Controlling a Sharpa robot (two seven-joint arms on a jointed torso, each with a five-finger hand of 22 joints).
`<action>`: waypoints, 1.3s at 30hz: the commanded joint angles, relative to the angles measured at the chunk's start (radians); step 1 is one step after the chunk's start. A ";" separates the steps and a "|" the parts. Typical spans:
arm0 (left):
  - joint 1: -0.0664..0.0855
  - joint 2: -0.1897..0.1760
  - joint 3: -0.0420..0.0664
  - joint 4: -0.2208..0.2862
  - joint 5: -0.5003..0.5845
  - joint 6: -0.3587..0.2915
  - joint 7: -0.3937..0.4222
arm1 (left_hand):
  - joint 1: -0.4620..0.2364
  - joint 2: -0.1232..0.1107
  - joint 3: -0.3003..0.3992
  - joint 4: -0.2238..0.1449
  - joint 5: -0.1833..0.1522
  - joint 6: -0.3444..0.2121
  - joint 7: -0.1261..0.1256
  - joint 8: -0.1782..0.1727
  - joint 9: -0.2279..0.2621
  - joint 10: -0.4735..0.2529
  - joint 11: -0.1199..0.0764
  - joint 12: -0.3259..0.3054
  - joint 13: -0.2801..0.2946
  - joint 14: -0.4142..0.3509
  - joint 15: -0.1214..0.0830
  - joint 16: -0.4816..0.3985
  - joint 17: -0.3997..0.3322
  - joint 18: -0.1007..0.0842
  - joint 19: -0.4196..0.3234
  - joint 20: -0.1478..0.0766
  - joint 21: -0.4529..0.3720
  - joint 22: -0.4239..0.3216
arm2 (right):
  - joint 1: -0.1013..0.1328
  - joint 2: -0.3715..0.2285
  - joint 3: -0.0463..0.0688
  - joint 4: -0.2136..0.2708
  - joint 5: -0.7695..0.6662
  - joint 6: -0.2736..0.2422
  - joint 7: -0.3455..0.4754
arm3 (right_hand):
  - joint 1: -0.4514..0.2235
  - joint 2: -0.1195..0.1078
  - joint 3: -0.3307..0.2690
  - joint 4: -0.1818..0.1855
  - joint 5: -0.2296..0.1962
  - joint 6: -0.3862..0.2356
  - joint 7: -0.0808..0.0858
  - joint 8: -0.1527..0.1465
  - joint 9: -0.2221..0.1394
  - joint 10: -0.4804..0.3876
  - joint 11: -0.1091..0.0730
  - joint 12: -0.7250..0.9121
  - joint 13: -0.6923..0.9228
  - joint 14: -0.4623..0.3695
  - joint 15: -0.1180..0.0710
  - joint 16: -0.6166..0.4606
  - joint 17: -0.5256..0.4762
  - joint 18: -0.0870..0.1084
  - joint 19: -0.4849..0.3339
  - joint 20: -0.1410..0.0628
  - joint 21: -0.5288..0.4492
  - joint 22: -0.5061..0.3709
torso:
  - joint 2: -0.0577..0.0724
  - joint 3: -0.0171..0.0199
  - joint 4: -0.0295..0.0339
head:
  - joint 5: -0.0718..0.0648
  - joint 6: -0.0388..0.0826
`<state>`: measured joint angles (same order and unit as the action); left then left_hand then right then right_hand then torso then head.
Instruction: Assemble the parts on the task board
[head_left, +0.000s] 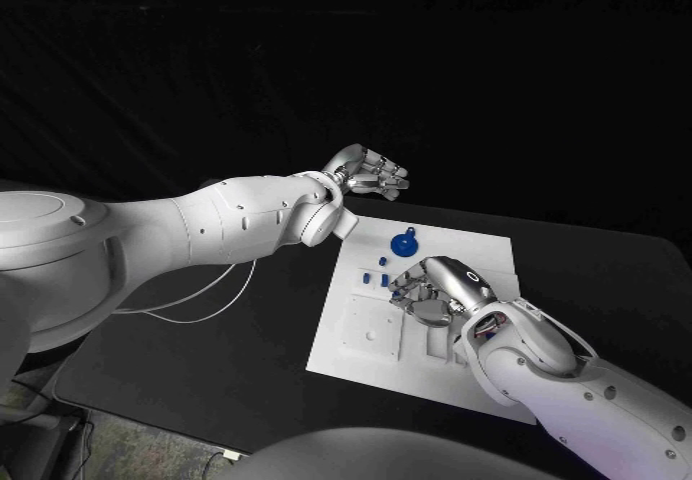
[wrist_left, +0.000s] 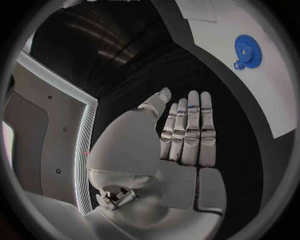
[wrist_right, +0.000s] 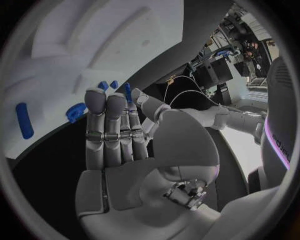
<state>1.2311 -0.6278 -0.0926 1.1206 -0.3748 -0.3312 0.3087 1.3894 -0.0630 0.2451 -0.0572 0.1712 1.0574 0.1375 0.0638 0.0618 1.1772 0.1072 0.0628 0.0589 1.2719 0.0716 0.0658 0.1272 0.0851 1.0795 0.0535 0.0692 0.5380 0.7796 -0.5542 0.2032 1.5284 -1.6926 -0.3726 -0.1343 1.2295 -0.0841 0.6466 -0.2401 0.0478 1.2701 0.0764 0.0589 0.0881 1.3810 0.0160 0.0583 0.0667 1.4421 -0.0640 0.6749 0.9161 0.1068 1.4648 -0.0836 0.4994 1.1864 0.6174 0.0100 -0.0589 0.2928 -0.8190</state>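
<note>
The white task board (head_left: 476, 250) lies in the middle of the black table. A blue gear (head_left: 404, 243) sits near its far edge, also visible on the board (wrist_left: 275, 100) as the gear (wrist_left: 248, 50) in the left wrist view. Small blue parts (head_left: 382, 263) lie just left of my right hand (head_left: 440, 290), which hovers low over the board's middle with its fingers curled, pinching a small blue part against the thumb. Several blue parts (wrist_right: 76, 111) lie on the board beyond its fingertips. My left hand (head_left: 368, 172) hangs past the board's far left corner, fingers straight, holding nothing (wrist_left: 187, 135).
A square recessed block (head_left: 375, 330) and slotted fixtures (head_left: 440, 340) occupy the board's near half. White cables (head_left: 202, 300) loop on the table to the left under my left arm. Black table surrounds the board.
</note>
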 joint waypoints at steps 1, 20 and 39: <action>0.002 0.005 0.001 0.000 0.004 0.015 0.012 | 0.001 0.006 -0.004 0.001 -0.003 -0.004 0.001 0.001 0.001 -0.006 0.001 -0.002 0.000 -0.002 0.002 -0.002 0.001 -0.016 0.003 0.000 0.006 -0.001 | -0.007 0.006 -0.005 -0.005 -0.064 -0.002 0.010 | -0.001 0.009 -0.001 -0.006 0.007 0.000 0.000 0.006 0.001 0.002 -0.001 0.004 0.001 0.005 -0.005 -0.003 0.001 0.023 0.044 -0.007 0.002 0.002 | 0.001 0.0024 0.0002 | 0.014 -0.011; 0.002 0.010 0.001 0.010 0.001 0.025 0.013 | 0.002 0.006 -0.006 0.001 -0.003 -0.007 0.002 0.001 0.001 -0.009 0.002 -0.002 0.000 -0.004 0.003 -0.002 0.001 -0.016 0.000 0.001 0.007 0.003 | -0.043 0.019 -0.016 -0.048 -0.120 -0.024 -0.007 | -0.002 0.008 0.002 -0.011 0.006 0.004 -0.001 0.006 0.001 0.005 -0.002 0.004 0.001 0.007 -0.005 -0.001 0.001 0.023 0.045 -0.007 0.009 0.005 | 0.000 -0.0002 -0.0004 | 0.038 -0.040; 0.002 0.010 0.001 0.010 0.001 0.034 0.009 | 0.002 0.006 -0.006 0.001 -0.003 -0.007 0.002 0.001 0.001 -0.009 0.002 -0.002 0.000 -0.004 0.003 -0.002 0.001 -0.016 0.000 0.001 0.007 0.003 | -0.050 0.030 -0.028 -0.063 -0.126 -0.016 -0.008 | -0.003 0.008 0.003 -0.014 0.005 0.005 -0.001 0.006 0.000 0.006 -0.002 0.004 0.001 0.008 -0.006 -0.001 0.001 0.023 0.045 -0.008 0.011 0.006 | -0.001 -0.0008 -0.0018 | 0.050 -0.051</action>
<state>1.2313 -0.6193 -0.0924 1.1278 -0.3757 -0.3121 0.3087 1.3894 -0.0630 0.2451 -0.0572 0.1712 1.0574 0.1374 0.0638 0.0618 1.1772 0.1072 0.0628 0.0589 1.2720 0.0716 0.0658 0.1270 0.0851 1.0795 0.0536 0.0732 0.5399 0.7303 -0.5259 0.1755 1.4658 -1.8024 -0.3898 -0.1415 1.2294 -0.0843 0.6485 -0.2472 0.0503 1.2705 0.0757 0.0602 0.0866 1.3797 0.0137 0.0559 0.0664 1.4467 -0.0654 0.6750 0.9159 0.1069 1.4648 -0.0833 0.5053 1.1914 0.6170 0.0093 -0.0601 0.3407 -0.8681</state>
